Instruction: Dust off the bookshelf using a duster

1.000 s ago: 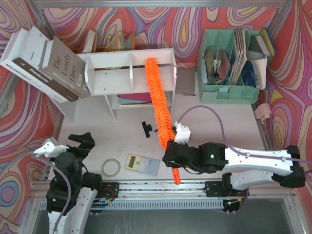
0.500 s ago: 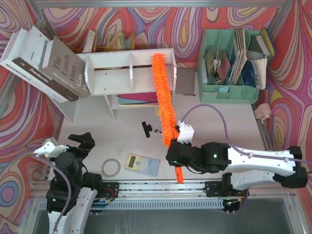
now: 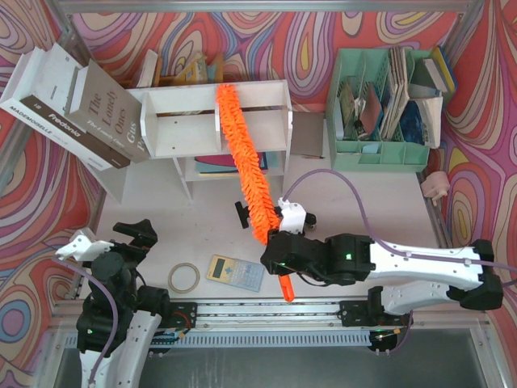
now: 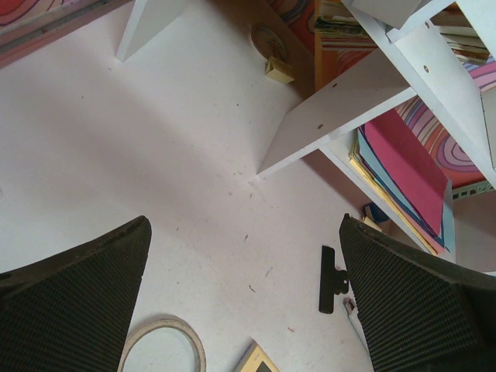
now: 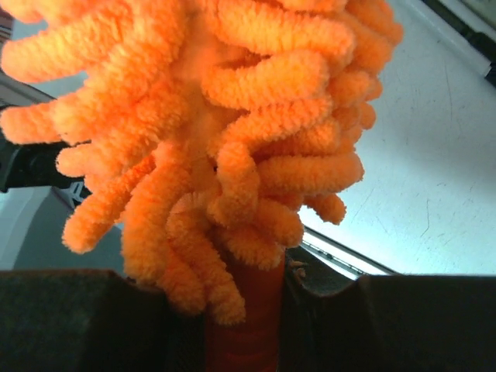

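The white two-tier bookshelf (image 3: 182, 125) stands at the back middle of the table; its corner also shows in the left wrist view (image 4: 341, 101). The fluffy orange duster (image 3: 245, 166) slants from my right gripper up to the shelf's top board, its tip near the middle divider. My right gripper (image 3: 279, 257) is shut on the duster's orange handle (image 5: 244, 325), whose end sticks out toward the table's near edge. The fluffy head (image 5: 209, 116) fills the right wrist view. My left gripper (image 4: 244, 298) is open and empty, high above the table at the near left.
Large books (image 3: 73, 101) lean left of the shelf. A mint-green file organizer (image 3: 380, 109) stands at the back right. A black clip (image 3: 242, 214), a tape ring (image 3: 184, 277) and a calculator (image 3: 235, 272) lie on the table in front of the shelf.
The duster's tip has swept left along the shelf's top, from near the right divider to the middle one. My right gripper shifted slightly left with it. The left arm is still.
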`<action>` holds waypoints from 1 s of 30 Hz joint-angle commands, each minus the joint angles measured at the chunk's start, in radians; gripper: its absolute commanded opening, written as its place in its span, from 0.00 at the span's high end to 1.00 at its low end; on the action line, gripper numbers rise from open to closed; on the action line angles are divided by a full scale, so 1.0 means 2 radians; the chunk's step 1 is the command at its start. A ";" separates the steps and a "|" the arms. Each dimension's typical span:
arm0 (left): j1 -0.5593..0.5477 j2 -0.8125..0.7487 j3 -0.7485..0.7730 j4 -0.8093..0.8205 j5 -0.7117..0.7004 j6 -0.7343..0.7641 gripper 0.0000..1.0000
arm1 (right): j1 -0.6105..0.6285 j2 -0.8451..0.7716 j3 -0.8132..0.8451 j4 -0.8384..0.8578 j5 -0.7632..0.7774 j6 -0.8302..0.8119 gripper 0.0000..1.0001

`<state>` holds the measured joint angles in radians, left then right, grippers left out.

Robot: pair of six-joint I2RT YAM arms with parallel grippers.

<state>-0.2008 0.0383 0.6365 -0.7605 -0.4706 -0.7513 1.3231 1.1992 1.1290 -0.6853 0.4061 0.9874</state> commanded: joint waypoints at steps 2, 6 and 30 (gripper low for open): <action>0.004 -0.005 -0.008 0.007 0.006 0.005 0.01 | 0.002 -0.051 0.002 0.044 0.040 -0.040 1.00; 0.004 -0.005 -0.008 0.007 0.006 0.005 0.01 | 0.002 -0.061 0.000 0.072 0.019 -0.084 1.00; 0.004 -0.002 -0.008 0.009 0.009 0.006 0.01 | 0.002 -0.040 -0.065 0.081 -0.034 -0.127 1.00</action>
<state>-0.2008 0.0383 0.6346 -0.7605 -0.4633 -0.7513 1.3231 1.1206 1.0039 -0.5594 0.3382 0.7517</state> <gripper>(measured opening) 0.985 0.339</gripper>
